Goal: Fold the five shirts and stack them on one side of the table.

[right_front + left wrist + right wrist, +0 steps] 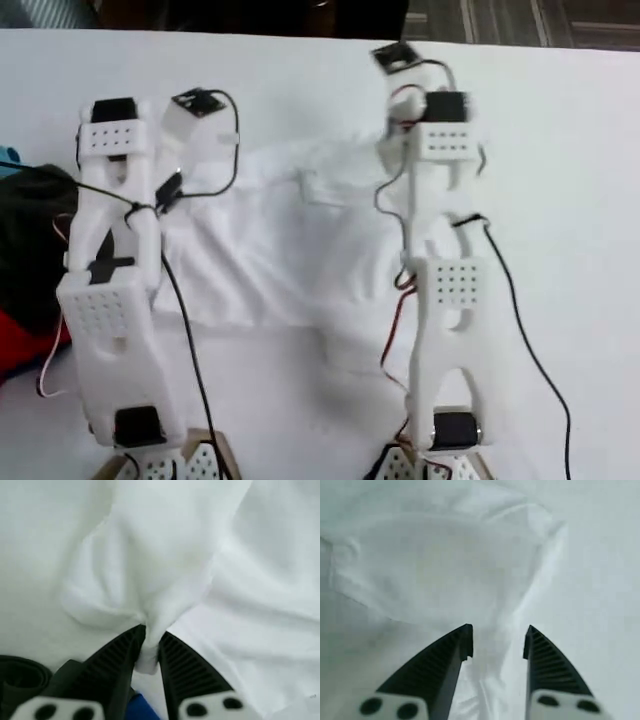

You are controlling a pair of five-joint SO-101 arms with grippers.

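Your left end effector is pinching a fold of the shirt, which is lying spread on the worktop between the arms, likely to carry that edge over. Your right end effector is hovering part-open over it, probably for a matching grip.

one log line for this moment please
left claw: shut on a fold of the white fabric shirt | right claw: open, over the shirt | shirt: lying rumpled on white table
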